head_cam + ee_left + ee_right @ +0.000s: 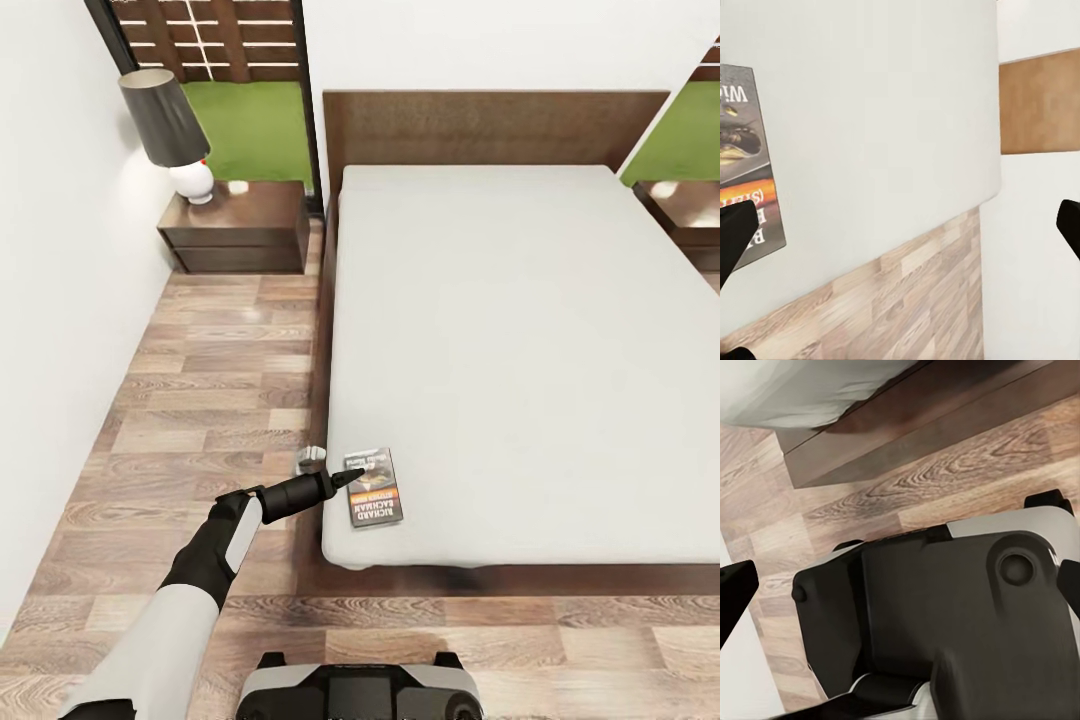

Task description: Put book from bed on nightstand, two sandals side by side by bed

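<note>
A: Robot's own base (360, 690) sits lowest in the head view, right at the foot of the bed (500, 350). Where is the book?

B: Book (373, 487) lies flat on the mattress, near the foot-end corner on the robot's left side, cover up. Its long axis runs approx. along the bed's length, a bit tilted.

A: Which arm is nearer?

B: Left one, clearly. Left gripper (345, 480) reaches from the floor side over the mattress edge, tip at the book's near edge. Touching or just beside, I cannot say for sure.

A: And the jaws?

B: In the left wrist view the two dark fingertips (733, 232) stand wide apart, spread, nothing between them yet. Book (746, 165) shows beside one fingertip, not centred in the gap. I judge the arm must shift sideways toward the book before closing.

A: Right side?

B: Right gripper (900, 585) looks down at the robot's base and floor; its tips are also far apart, holding nothing.

A: Nightstand?

B: Nightstand (235, 230) w/ a lamp (175, 130) stands left of the headboard, well apart from the book.
</note>
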`<state>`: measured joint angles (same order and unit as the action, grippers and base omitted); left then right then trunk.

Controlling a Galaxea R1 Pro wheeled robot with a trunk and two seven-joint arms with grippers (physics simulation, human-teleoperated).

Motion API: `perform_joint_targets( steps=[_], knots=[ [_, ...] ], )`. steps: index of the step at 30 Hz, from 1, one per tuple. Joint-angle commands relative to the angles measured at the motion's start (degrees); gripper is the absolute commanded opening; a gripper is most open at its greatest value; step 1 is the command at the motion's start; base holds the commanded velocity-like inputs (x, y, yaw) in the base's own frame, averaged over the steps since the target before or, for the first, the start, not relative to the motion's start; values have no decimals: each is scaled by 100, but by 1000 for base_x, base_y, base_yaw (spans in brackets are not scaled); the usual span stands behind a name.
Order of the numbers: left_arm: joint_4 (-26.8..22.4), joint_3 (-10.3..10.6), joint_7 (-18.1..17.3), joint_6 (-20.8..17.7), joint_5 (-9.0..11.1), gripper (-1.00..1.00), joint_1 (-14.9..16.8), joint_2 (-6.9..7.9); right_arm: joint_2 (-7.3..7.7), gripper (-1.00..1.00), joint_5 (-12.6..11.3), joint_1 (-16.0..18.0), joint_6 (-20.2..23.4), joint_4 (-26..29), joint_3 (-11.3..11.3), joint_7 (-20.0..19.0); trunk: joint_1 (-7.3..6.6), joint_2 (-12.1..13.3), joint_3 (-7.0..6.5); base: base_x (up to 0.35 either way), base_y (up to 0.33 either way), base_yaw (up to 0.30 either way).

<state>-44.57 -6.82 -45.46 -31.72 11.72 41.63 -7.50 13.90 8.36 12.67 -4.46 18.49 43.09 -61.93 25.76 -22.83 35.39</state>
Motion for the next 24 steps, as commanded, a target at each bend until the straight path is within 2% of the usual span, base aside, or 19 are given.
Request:
perform_joint_targets(
  steps=[1, 18, 24],
  knots=[
    [1, -22, -16, -43, 14, 100, 3, -6, -1, 100, 60, 6, -46, -2, 42, -21, 3, -9, 15, 0, 0, 0],
    [1, -22, -20, -44, 14, 100, 3, -6, -1, 100, 61, 7, -46, 5, 42, -24, 3, -9, 134, 0, 0, 0],
    [1, -22, -22, -40, 13, 100, 3, -6, -1, 100, 61, 7, -46, 5, 42, -27, 3, -9, 137, 193, 0, 0]
  ],
)
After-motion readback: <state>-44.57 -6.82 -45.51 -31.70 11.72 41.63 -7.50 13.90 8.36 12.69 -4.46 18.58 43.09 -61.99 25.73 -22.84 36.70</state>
